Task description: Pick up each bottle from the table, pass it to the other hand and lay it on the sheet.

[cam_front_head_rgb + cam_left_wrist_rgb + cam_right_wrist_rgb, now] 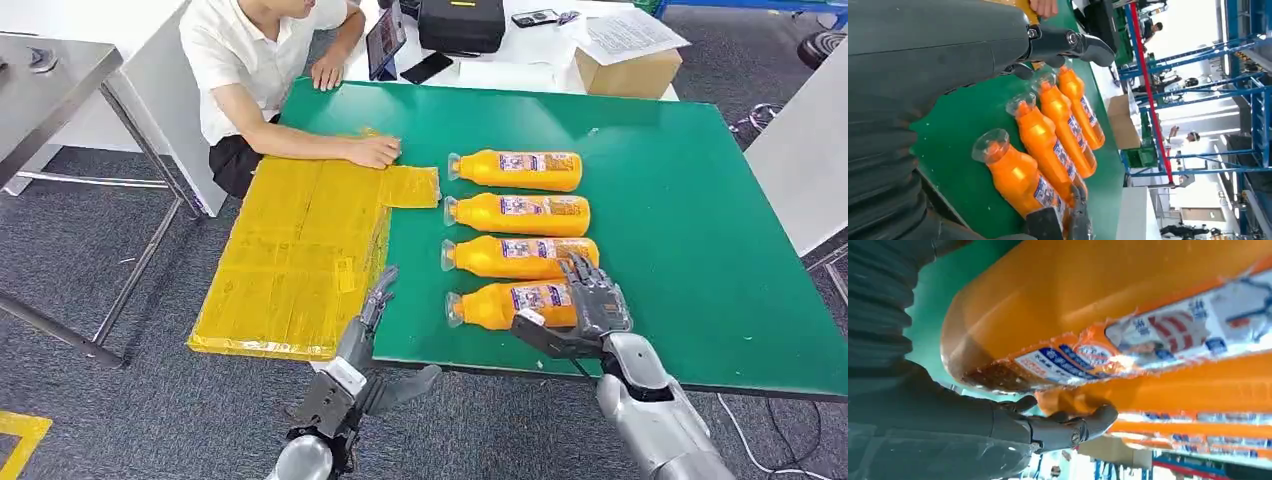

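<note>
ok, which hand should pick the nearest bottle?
Right. The right hand is already at the base end of the nearest bottle, fingers over it. The left hand hovers open at the table edge beside the yellow sheet, well placed to receive the handover.

Four orange bottles (520, 170) on green table (680, 200); one yellow sheet (300, 250); one cardboard box (628, 70); one person (260, 70)

Four bottles (520, 232) lay on their sides on the worktop (690, 220), ranged in a column from far to near, caps toward the sheet (300, 255). The sheet lay to their left, overhanging the worktop's left edge. A person's hand (372, 151) rested on the sheet's far end. The right robot hand (585, 300) sat at the nearest bottle (505, 303); the left robot hand (375, 305) stood at the worktop's near edge beside the sheet.
</note>
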Robot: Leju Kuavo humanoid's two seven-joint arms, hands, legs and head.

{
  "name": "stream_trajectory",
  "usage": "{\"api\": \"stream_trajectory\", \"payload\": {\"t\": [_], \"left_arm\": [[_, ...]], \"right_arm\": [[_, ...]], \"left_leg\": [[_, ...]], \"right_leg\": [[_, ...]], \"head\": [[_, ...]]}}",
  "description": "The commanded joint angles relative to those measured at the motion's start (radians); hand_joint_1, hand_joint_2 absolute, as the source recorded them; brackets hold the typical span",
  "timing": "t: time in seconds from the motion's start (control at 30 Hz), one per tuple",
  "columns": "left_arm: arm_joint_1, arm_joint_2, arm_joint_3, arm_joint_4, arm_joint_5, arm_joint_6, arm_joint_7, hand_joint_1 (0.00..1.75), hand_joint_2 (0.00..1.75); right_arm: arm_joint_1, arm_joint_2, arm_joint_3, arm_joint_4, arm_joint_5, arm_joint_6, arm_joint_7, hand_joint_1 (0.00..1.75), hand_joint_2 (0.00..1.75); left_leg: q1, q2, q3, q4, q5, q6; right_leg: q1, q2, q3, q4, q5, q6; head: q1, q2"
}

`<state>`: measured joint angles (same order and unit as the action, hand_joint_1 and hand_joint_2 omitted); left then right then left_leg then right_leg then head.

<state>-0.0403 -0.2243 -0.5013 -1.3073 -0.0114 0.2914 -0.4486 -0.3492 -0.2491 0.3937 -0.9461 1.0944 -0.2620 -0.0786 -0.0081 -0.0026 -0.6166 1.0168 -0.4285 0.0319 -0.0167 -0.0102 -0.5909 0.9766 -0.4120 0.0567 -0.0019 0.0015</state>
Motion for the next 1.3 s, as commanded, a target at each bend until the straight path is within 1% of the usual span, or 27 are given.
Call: {"api": "stream_trajectory", "payload": {"t": [0.03,0.07,0.13,0.17,0.2,0.23,0.27,0.3,0.37,0.43,0.53,0.57,0.6,0.73,0.77,0.8,0.83,0.87,0.97,1.17,1.3], "left_arm": [[0.0,0.009,0.023,-0.011,-0.006,0.008,0.008,0.0,1.75],[0.003,0.009,0.023,-0.014,-0.007,0.008,0.009,0.0,1.75],[0.003,0.009,0.023,-0.014,-0.007,0.008,0.009,0.0,1.75],[0.003,0.009,0.023,-0.014,-0.007,0.008,0.009,0.0,1.75],[0.003,0.009,0.023,-0.014,-0.007,0.008,0.009,0.0,1.75],[0.003,0.009,0.023,-0.014,-0.007,0.008,0.009,0.0,1.75],[0.003,0.009,0.023,-0.014,-0.007,0.008,0.009,0.0,1.75],[0.003,0.009,0.023,-0.014,-0.007,0.008,0.009,0.0,1.75],[0.007,0.007,0.026,-0.019,-0.013,0.011,0.007,0.0,1.75],[0.012,0.006,0.029,-0.028,-0.019,0.016,0.005,0.0,1.75],[0.017,0.007,0.035,-0.035,-0.024,0.018,0.006,0.0,1.75],[0.017,0.008,0.037,-0.037,-0.026,0.019,0.005,0.0,1.75],[0.018,0.009,0.038,-0.037,-0.027,0.019,0.005,0.0,1.75],[0.016,0.015,0.044,-0.036,-0.03,0.019,0.007,0.0,1.75],[0.016,0.015,0.047,-0.037,-0.032,0.021,0.007,0.0,1.75],[0.015,0.017,0.05,-0.038,-0.033,0.022,0.007,0.0,1.75],[0.016,0.016,0.052,-0.039,-0.033,0.024,0.007,0.0,1.75],[0.017,0.018,0.054,-0.041,-0.034,0.025,0.007,0.0,1.75],[0.025,0.022,0.061,-0.051,-0.035,0.027,0.007,0.0,1.75],[0.026,0.022,0.061,-0.051,-0.035,0.027,0.007,0.0,1.75],[0.026,0.022,0.061,-0.051,-0.035,0.027,0.007,0.0,1.75]], "right_arm": [[0.058,-0.039,0.136,-0.049,0.015,0.025,0.003,0.0,1.75],[0.07,-0.039,0.141,-0.064,0.018,0.019,0.01,0.0,1.75],[0.07,-0.039,0.141,-0.064,0.018,0.019,0.01,0.0,1.75],[0.069,-0.039,0.141,-0.065,0.018,0.019,0.01,0.0,1.75],[0.067,-0.04,0.14,-0.066,0.018,0.02,0.01,0.0,1.75],[0.067,-0.04,0.14,-0.066,0.018,0.02,0.01,0.0,1.75],[0.065,-0.041,0.14,-0.066,0.018,0.02,0.01,0.0,1.75],[0.065,-0.041,0.14,-0.066,0.018,0.02,0.01,0.0,1.75],[0.101,-0.036,0.147,-0.108,0.027,-0.006,-0.006,0.0,1.75],[0.145,-0.03,0.158,-0.156,0.037,-0.029,-0.012,0.0,1.75],[0.196,-0.018,0.163,-0.197,0.028,-0.04,-0.013,0.0,1.75],[0.21,-0.017,0.161,-0.201,0.02,-0.045,-0.015,1.45,1.75],[0.217,-0.016,0.156,-0.203,0.012,-0.048,-0.016,1.75,1.75],[0.239,-0.009,0.133,-0.188,-0.02,-0.037,-0.027,1.75,1.75],[0.247,-0.003,0.118,-0.178,-0.036,-0.034,-0.028,1.75,1.75],[0.254,-0.001,0.109,-0.17,-0.046,-0.034,-0.032,1.75,1.75],[0.258,-0.001,0.106,-0.165,-0.047,-0.033,-0.03,1.75,1.75],[0.266,0.001,0.092,-0.153,-0.055,-0.032,-0.026,1.75,1.75],[0.293,-0.001,0.06,-0.132,-0.068,-0.047,-0.021,1.75,1.75],[0.294,0.0,0.059,-0.132,-0.068,-0.049,-0.022,1.75,1.75],[0.294,0.0,0.059,-0.132,-0.068,-0.049,-0.022,1.75,1.75]], "left_leg": [[0.002,-0.001,0.006,-0.001,-0.002,-0.003],[0.001,-0.001,0.004,-0.001,-0.001,-0.002],[0.002,-0.001,0.006,-0.001,-0.002,-0.002],[0.001,-0.001,0.004,-0.001,-0.001,-0.002],[0.002,0.0,0.007,-0.001,-0.002,-0.003],[0.001,0.0,0.005,-0.001,-0.001,-0.002],[0.002,0.0,0.007,-0.001,-0.002,-0.003],[0.001,0.0,0.006,-0.001,-0.001,-0.002],[0.001,0.0,0.007,-0.002,-0.001,-0.003],[0.002,-0.001,0.006,-0.001,-0.001,-0.002],[0.002,-0.001,0.006,-0.001,-0.001,-0.002],[0.002,-0.001,0.008,-0.002,-0.002,-0.003],[0.002,-0.001,0.007,-0.001,-0.002,-0.002],[0.001,0.0,0.005,-0.001,-0.001,-0.002],[0.002,0.0,0.008,-0.002,-0.002,-0.003],[0.002,-0.001,0.006,-0.001,-0.001,-0.002],[0.002,-0.002,0.009,-0.002,-0.002,-0.003],[0.002,-0.001,0.007,-0.001,-0.001,-0.002],[0.002,-0.003,0.009,-0.002,-0.001,-0.002],[0.002,-0.003,0.013,-0.002,-0.001,-0.002],[0.002,-0.003,0.014,-0.001,-0.002,-0.002]], "right_leg": [[0.002,0.0,0.007,-0.002,-0.002,-0.003],[0.001,0.0,0.004,-0.001,-0.001,-0.002],[0.002,0.0,0.006,-0.002,-0.002,-0.003],[0.001,-0.001,0.005,-0.001,-0.001,-0.002],[0.002,0.0,0.007,-0.002,-0.002,-0.003],[0.001,0.0,0.004,-0.001,-0.001,-0.002],[0.002,0.001,0.007,-0.001,-0.002,-0.003],[0.001,0.0,0.006,-0.001,-0.001,-0.002],[0.001,0.0,0.007,-0.002,-0.001,-0.003],[0.002,-0.001,0.005,-0.002,-0.001,-0.002],[0.002,-0.001,0.006,-0.002,-0.001,-0.002],[0.002,0.0,0.008,-0.002,-0.002,-0.003],[0.002,-0.001,0.007,-0.002,-0.002,-0.002],[0.001,0.0,0.005,-0.001,-0.001,-0.002],[0.002,0.0,0.007,-0.002,-0.002,-0.003],[0.002,-0.001,0.006,-0.002,-0.001,-0.002],[0.002,-0.001,0.009,-0.003,-0.002,-0.003],[0.002,-0.002,0.007,-0.003,-0.001,-0.003],[0.002,-0.003,0.009,-0.003,-0.002,-0.002],[0.002,-0.003,0.012,-0.003,-0.002,-0.003],[0.002,-0.002,0.008,-0.003,-0.002,-0.002]], "head": [[0.0,0.0],[0.0,0.0],[0.0,0.0],[0.0,0.0],[0.0,0.0],[0.0,0.0],[0.0,0.0],[0.0,0.0],[0.0,0.0],[0.0,0.0],[0.0,0.0],[0.0,0.0],[0.0,0.0],[0.0,0.0],[0.0,0.0],[0.0,0.0],[0.0,0.0],[0.0,0.0],[0.0,0.0],[0.0,0.0],[0.0,0.0]]}}
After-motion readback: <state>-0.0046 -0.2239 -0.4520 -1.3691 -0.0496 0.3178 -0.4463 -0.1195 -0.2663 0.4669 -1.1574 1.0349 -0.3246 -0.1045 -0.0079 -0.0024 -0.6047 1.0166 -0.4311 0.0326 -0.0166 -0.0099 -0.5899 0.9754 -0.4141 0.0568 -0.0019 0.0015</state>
